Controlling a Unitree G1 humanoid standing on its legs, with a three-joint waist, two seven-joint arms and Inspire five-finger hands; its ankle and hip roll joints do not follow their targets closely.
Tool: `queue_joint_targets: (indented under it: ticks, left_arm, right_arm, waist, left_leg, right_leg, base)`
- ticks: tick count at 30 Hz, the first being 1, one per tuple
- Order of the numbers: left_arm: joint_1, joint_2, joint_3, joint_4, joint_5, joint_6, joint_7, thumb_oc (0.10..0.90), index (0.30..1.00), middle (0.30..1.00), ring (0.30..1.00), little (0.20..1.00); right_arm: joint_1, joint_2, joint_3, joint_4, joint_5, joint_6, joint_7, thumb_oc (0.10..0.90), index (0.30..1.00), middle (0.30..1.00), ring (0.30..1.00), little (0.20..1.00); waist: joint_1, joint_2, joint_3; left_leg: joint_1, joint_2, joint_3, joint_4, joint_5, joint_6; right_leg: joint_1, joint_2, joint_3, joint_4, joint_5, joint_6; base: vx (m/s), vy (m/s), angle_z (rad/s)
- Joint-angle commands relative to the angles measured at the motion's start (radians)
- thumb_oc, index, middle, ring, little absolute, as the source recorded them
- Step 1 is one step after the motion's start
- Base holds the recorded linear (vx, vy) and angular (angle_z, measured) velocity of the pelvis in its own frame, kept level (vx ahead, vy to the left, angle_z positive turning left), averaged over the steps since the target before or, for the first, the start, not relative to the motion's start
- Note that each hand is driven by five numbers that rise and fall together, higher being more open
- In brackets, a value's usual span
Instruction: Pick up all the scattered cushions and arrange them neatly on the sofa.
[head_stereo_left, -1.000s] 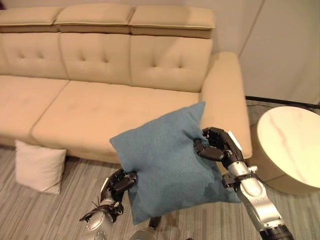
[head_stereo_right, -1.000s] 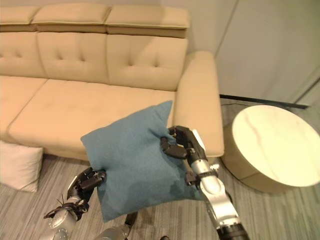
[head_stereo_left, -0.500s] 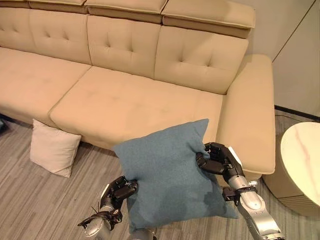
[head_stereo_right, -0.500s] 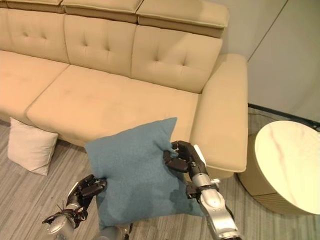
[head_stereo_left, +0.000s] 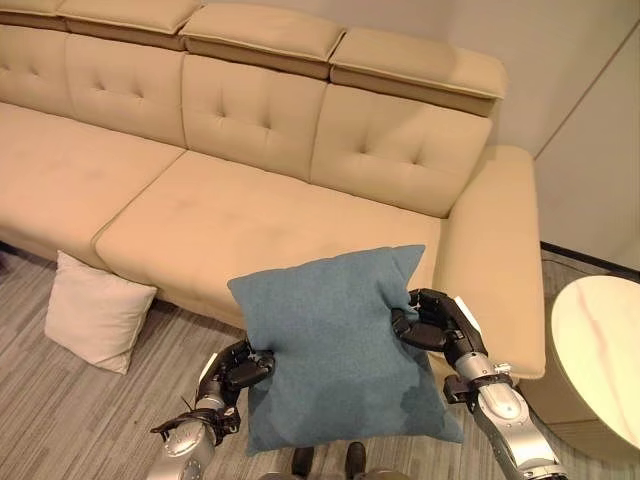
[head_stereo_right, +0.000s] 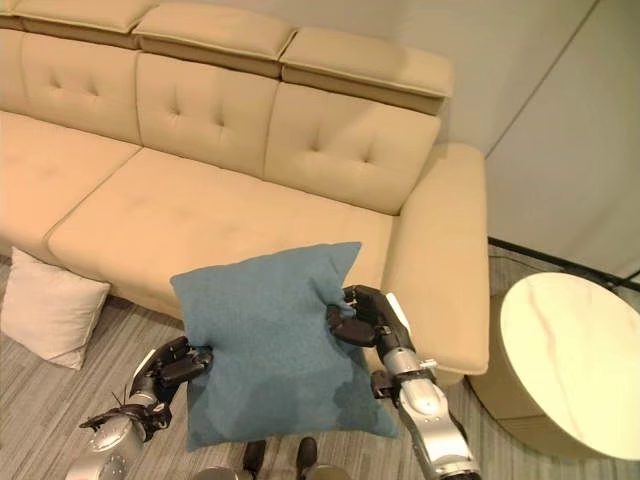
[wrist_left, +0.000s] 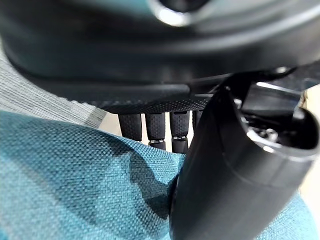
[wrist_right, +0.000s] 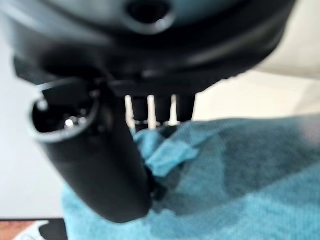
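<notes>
L robot hand (head_stereo_left: 240, 367) + R robot hand (head_stereo_left: 432, 322) still clamp blue cushion (head_stereo_left: 335, 345) — same grip, before sofa (head_stereo_left: 250, 215).

Silver-grey jointed arms; dark left hand (head_stereo_left: 238, 368), dark right hand (head_stereo_left: 432, 322) with white back plate; textured black fingers (wrist_left: 156, 126).

Head stereo looks down at sofa (head_stereo_left: 250, 200); wrist cameras close.

Matt woven blue cushion (head_stereo_left: 340, 345), leathery sofa (head_stereo_left: 250, 200)
</notes>
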Motion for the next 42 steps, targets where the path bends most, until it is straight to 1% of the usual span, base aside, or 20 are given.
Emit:
queue_joint_targets:
  ticks: [1, 3, 4, 7, 8, 10, 12, 17, 18, 20, 23, 25, 27, 29, 31, 34, 37, 39, 41, 42]
  left_arm:
    - [-0.118, -0.068, -0.057, -0.14, 0.007, -0.117, -0.096, 0.4, 0.3, 0.3, 0.3, 0.3]
    - [-0.122, -0.078, -0.057, -0.137, -0.001, -0.118, -0.092, 0.4, 0.3, 0.3, 0.3, 0.3]
    - [-0.123, -0.079, -0.06, -0.132, 0.006, -0.113, -0.092, 0.4, 0.3, 0.3, 0.3, 0.3]
    - [-0.126, -0.077, -0.063, -0.134, 0.017, -0.107, -0.086, 0.4, 0.3, 0.3, 0.3, 0.3]
    - [-0.133, -0.074, -0.062, -0.136, 0.025, -0.107, -0.079, 0.4, 0.3, 0.3, 0.3, 0.3]
    - [-0.139, -0.071, -0.064, -0.139, 0.031, -0.109, -0.073, 0.4, 0.3, 0.3, 0.3, 0.3]
    - [-0.134, -0.071, -0.065, -0.14, 0.034, -0.108, -0.075, 0.4, 0.3, 0.3, 0.3, 0.3]
    - [-0.125, -0.049, -0.063, -0.163, 0.049, -0.107, -0.072, 0.4, 0.3, 0.3, 0.3, 0.3]
    - [-0.119, -0.04, -0.06, -0.172, 0.049, -0.105, -0.072, 0.4, 0.3, 0.3, 0.3, 0.3]
    - [-0.115, -0.039, -0.059, -0.175, 0.051, -0.104, -0.074, 0.4, 0.3, 0.3, 0.3, 0.3]
    - [-0.1, -0.03, -0.059, -0.187, 0.052, -0.104, -0.079, 0.4, 0.3, 0.3, 0.3, 0.3]
    - [-0.096, -0.028, -0.054, -0.188, 0.05, -0.11, -0.083, 0.4, 0.3, 0.3, 0.3, 0.3]
    - [-0.086, -0.032, -0.053, -0.183, 0.047, -0.112, -0.087, 0.4, 0.3, 0.3, 0.3, 0.3]
    - [-0.077, -0.035, -0.055, -0.179, 0.045, -0.109, -0.093, 0.4, 0.3, 0.3, 0.3, 0.3]
    - [-0.084, -0.038, -0.063, -0.173, 0.055, -0.107, -0.091, 0.4, 0.3, 0.3, 0.3, 0.3]
    - [-0.091, -0.047, -0.072, -0.167, 0.057, -0.111, -0.101, 0.4, 0.3, 0.3, 0.3, 0.3]
    - [-0.092, -0.055, -0.074, -0.163, 0.052, -0.107, -0.104, 0.4, 0.3, 0.3, 0.3, 0.3]
    - [-0.104, -0.061, -0.08, -0.164, 0.055, -0.106, -0.106, 0.4, 0.3, 0.3, 0.3, 0.3]
    - [-0.132, -0.068, -0.094, -0.157, 0.051, -0.107, -0.105, 0.4, 0.3, 0.3, 0.3, 0.3]
    - [-0.136, -0.07, -0.093, -0.153, 0.049, -0.108, -0.103, 0.4, 0.3, 0.3, 0.3, 0.3]
  right_arm:
    - [-0.078, -0.005, 0.006, -0.124, 0.035, -0.118, 0.018, 0.4, 0.3, 0.3, 0.3, 0.3]
    - [-0.078, -0.005, 0.002, -0.124, 0.039, -0.116, 0.013, 0.4, 0.3, 0.3, 0.3, 0.3]
    - [-0.076, -0.008, 0.001, -0.124, 0.034, -0.115, 0.013, 0.4, 0.3, 0.3, 0.3, 0.3]
    - [-0.078, -0.003, -0.002, -0.12, 0.03, -0.115, 0.005, 0.4, 0.3, 0.3, 0.3, 0.3]
    - [-0.085, 0.002, -0.002, -0.116, 0.033, -0.115, -0.005, 0.4, 0.3, 0.3, 0.3, 0.3]
    - [-0.092, 0.008, -0.003, -0.114, 0.035, -0.118, -0.015, 0.4, 0.3, 0.3, 0.3, 0.3]
    - [-0.097, 0.014, 0.0, -0.116, 0.028, -0.117, -0.013, 0.4, 0.3, 0.3, 0.3, 0.3]
    - [-0.084, 0.041, 0.013, -0.116, 0.024, -0.11, 0.0, 0.4, 0.3, 0.3, 0.3, 0.3]
    - [-0.08, 0.055, 0.022, -0.114, 0.015, -0.104, 0.011, 0.4, 0.3, 0.3, 0.3, 0.3]
    - [-0.08, 0.059, 0.024, -0.114, 0.013, -0.102, 0.015, 0.4, 0.3, 0.3, 0.3, 0.3]
    - [-0.089, 0.065, 0.035, -0.118, 0.003, -0.097, 0.028, 0.4, 0.3, 0.3, 0.3, 0.3]
    - [-0.089, 0.073, 0.04, -0.117, 0.002, -0.101, 0.035, 0.4, 0.3, 0.3, 0.3, 0.3]
    - [-0.089, 0.072, 0.044, -0.112, -0.003, -0.099, 0.04, 0.4, 0.3, 0.3, 0.3, 0.3]
    - [-0.091, 0.064, 0.047, -0.108, 0.001, -0.097, 0.045, 0.4, 0.3, 0.3, 0.3, 0.3]
    - [-0.089, 0.057, 0.055, -0.105, 0.008, -0.1, 0.042, 0.4, 0.3, 0.3, 0.3, 0.3]
    - [-0.072, 0.056, 0.045, -0.107, 0.011, -0.103, 0.039, 0.4, 0.3, 0.3, 0.3, 0.3]
    - [-0.067, 0.049, 0.037, -0.108, 0.013, -0.103, 0.036, 0.4, 0.3, 0.3, 0.3, 0.3]
    - [-0.053, 0.044, 0.027, -0.115, 0.027, -0.105, 0.034, 0.4, 0.3, 0.3, 0.3, 0.3]
    - [-0.054, 0.03, 0.011, -0.117, 0.039, -0.109, 0.021, 0.4, 0.3, 0.3, 0.3, 0.3]
    - [-0.058, 0.024, 0.011, -0.118, 0.039, -0.109, 0.018, 0.4, 0.3, 0.3, 0.3, 0.3]
  waist:
    - [-0.003, -0.039, -0.077]
    - [-0.007, -0.04, -0.07]
    - [-0.005, -0.04, -0.074]
    - [0.003, -0.044, -0.079]
    - [0.014, -0.044, -0.075]
    - [0.028, -0.043, -0.072]
    - [0.033, -0.032, -0.088]
    - [0.032, -0.036, -0.123]
    - [0.033, -0.033, -0.127]
    - [0.033, -0.028, -0.124]
    - [0.023, -0.011, -0.103]
    - [0.025, 0.003, -0.092]
    - [0.023, 0.008, -0.089]
    - [0.013, 0.009, -0.089]
    - [0.001, 0.0, -0.079]
    - [-0.006, -0.014, -0.087]
    - [-0.004, -0.014, -0.106]
    - [-0.011, -0.012, -0.114]
    - [-0.025, -0.018, -0.098]
    - [-0.025, -0.019, -0.095]
  left_leg:
    - [-0.066, -0.003, 0.096, 0.272, -0.216, -0.055]
    - [-0.119, 0.024, 0.152, 0.341, -0.214, -0.065]
    - [-0.135, 0.04, 0.179, 0.325, -0.206, -0.06]
    - [-0.179, 0.041, 0.183, 0.275, -0.165, -0.054]
    - [-0.233, 0.04, 0.184, 0.252, -0.115, -0.059]
    - [-0.272, 0.037, 0.191, 0.236, -0.092, -0.063]
    - [-0.233, 0.051, 0.189, 0.176, -0.079, -0.055]
    - [-0.153, 0.045, 0.2, 0.144, -0.089, -0.03]
    - [-0.111, 0.038, 0.208, 0.131, -0.107, -0.006]
    - [-0.095, 0.035, 0.209, 0.124, -0.111, 0.002]
    - [-0.066, 0.03, 0.21, 0.116, -0.12, 0.032]
    - [-0.051, 0.035, 0.213, 0.115, -0.13, 0.04]
    - [-0.024, 0.033, 0.207, 0.103, -0.139, 0.043]
    - [0.001, 0.026, 0.199, 0.082, -0.144, 0.044]
    - [0.03, 0.005, 0.187, 0.068, -0.155, 0.041]
    - [0.033, -0.012, 0.165, 0.073, -0.164, 0.033]
    - [0.044, -0.012, 0.161, 0.065, -0.168, 0.023]
    - [0.037, -0.008, 0.164, 0.092, -0.183, 0.0]
    - [-0.026, 0.008, 0.202, 0.221, -0.207, -0.042]
    - [-0.038, 0.015, 0.207, 0.25, -0.215, -0.047]
  right_leg:
    - [0.038, -0.03, -0.027, -0.018, -0.049, 0.063]
    - [0.054, -0.045, -0.047, -0.016, -0.061, 0.055]
    - [0.063, -0.045, -0.053, -0.02, -0.068, 0.053]
    - [0.078, -0.04, -0.045, -0.028, -0.077, 0.054]
    - [0.098, -0.03, -0.035, -0.036, -0.089, 0.051]
    - [0.118, -0.023, -0.022, -0.041, -0.101, 0.052]
    - [0.131, -0.015, -0.008, -0.041, -0.108, 0.056]
    - [0.14, -0.046, 0.022, 0.005, -0.123, 0.075]
    - [0.116, -0.063, 0.041, 0.086, -0.122, 0.097]
    - [0.1, -0.068, 0.049, 0.129, -0.12, 0.104]
    - [0.017, -0.089, 0.064, 0.287, -0.054, 0.14]
    - [-0.03, -0.102, 0.044, 0.352, -0.039, 0.151]
    - [-0.051, -0.104, 0.018, 0.329, -0.051, 0.14]
    - [-0.076, -0.073, 0.009, 0.263, -0.066, 0.121]
    - [-0.117, -0.047, -0.012, 0.158, -0.034, 0.111]
    - [-0.057, -0.028, 0.002, 0.064, -0.032, 0.1]
    - [-0.017, -0.022, 0.003, 0.017, -0.024, 0.091]
    - [0.013, -0.02, -0.01, -0.011, -0.026, 0.085]
    - [0.045, -0.038, -0.038, -0.033, -0.03, 0.077]
    - [0.05, -0.039, -0.037, -0.034, -0.032, 0.072]
  base:
    - [0.03, -0.058, 0.46]
    - [0.05, -0.001, 0.37]
    - [0.12, 0.016, 0.16]
    - [0.13, 0.026, 0.04]
    - [0.11, 0.033, 0.02]
    - [0.15, 0.083, -0.12]
    - [0.21, 0.139, -0.29]
    - [0.2, 0.18, -0.55]
    - [0.19, 0.274, -0.46]
    - [0.09, 0.165, -0.35]
    - [0.02, 0.128, -0.07]
    - [0.01, 0.102, -0.03]
    - [0.08, 0.053, -0.05]
    - [0.11, 0.016, -0.16]
    - [0.12, -0.018, -0.18]
    - [0.09, -0.059, 0.14]
    - [0.09, -0.048, 0.41]
    - [0.09, -0.066, 0.16]
    - [0.0, -0.061, 0.36]
    - [-0.01, -0.03, 0.5]
